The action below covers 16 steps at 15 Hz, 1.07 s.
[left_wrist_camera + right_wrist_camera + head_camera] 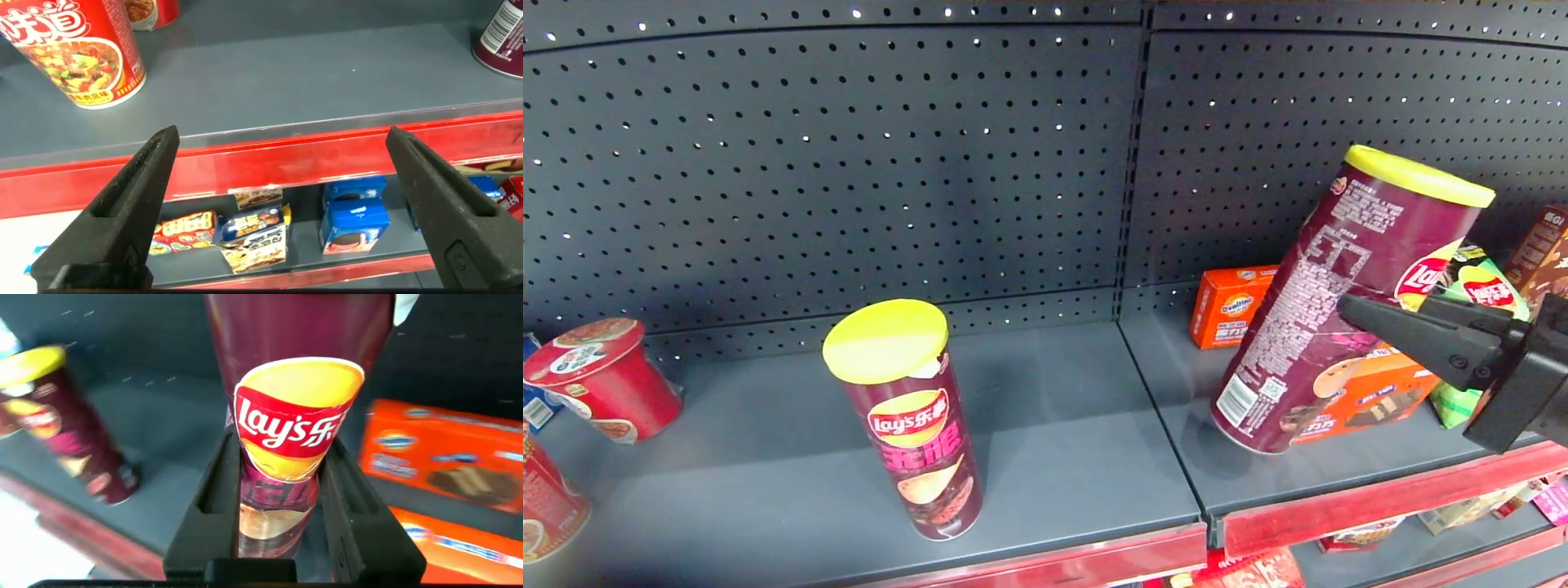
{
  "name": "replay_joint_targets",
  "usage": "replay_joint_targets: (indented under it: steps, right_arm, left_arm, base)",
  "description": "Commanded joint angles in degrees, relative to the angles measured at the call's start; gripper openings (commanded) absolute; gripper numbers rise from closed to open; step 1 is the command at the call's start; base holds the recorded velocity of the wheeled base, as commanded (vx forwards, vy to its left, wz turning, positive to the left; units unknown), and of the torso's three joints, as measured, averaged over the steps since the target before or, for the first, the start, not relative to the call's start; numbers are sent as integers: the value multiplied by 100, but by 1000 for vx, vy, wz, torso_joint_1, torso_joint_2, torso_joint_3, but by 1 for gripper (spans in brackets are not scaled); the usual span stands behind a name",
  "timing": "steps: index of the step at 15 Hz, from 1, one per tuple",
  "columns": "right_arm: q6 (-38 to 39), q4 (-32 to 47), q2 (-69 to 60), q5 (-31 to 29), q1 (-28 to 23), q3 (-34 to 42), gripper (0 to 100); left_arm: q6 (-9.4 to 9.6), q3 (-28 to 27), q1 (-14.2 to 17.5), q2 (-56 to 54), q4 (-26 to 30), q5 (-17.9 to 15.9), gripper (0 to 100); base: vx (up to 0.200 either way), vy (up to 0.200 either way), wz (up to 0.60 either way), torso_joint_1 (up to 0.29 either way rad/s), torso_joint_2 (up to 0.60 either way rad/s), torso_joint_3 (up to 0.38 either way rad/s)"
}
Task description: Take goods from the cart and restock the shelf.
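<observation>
Presently upright on shelf (1078, 441): chip can (903, 416), yellow lid on, contents hidden. Further right, second chip can (1339, 302), lidded too, tilted, pinched between right gripper (282, 506) fingers, base near orange boxes (1229, 306). Left gripper (282, 139) spread wide, empty, facing red shelf edge (261, 167).

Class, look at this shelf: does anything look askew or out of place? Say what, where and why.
The held chip can, in the right end effector, leans steeply, lid toward the robot's right, in front of the orange boxes. The second chip can stands upright on the shelf, so the lean stands out.
</observation>
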Motion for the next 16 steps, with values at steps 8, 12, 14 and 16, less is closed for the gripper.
replay_joint_targets:
  steps: [8, 12, 14, 16]
  right_arm:
    - [-10, 311, 60, -35, 18, -180, 0]
    - [-36, 294, 121, -27, -175, -5, 0]
    - [-53, 267, 174, 0, -316, 31, 0]
    - [-168, 179, 394, -9, -466, 4, 0]
  left_arm:
    - [0, 1, 2, 18, -4, 1, 100]
    - [0, 1, 2, 18, -4, 1, 100]
    - [0, 1, 2, 18, 4, 1, 100]
    - [0, 1, 2, 18, -4, 1, 100]
  base:
    - [0, 0, 525, 3, 0, 3]
    - [0, 0, 0, 0, 0, 0]
    - [0, 0, 0, 0, 0, 0]
    - [0, 0, 0, 0, 0, 0]
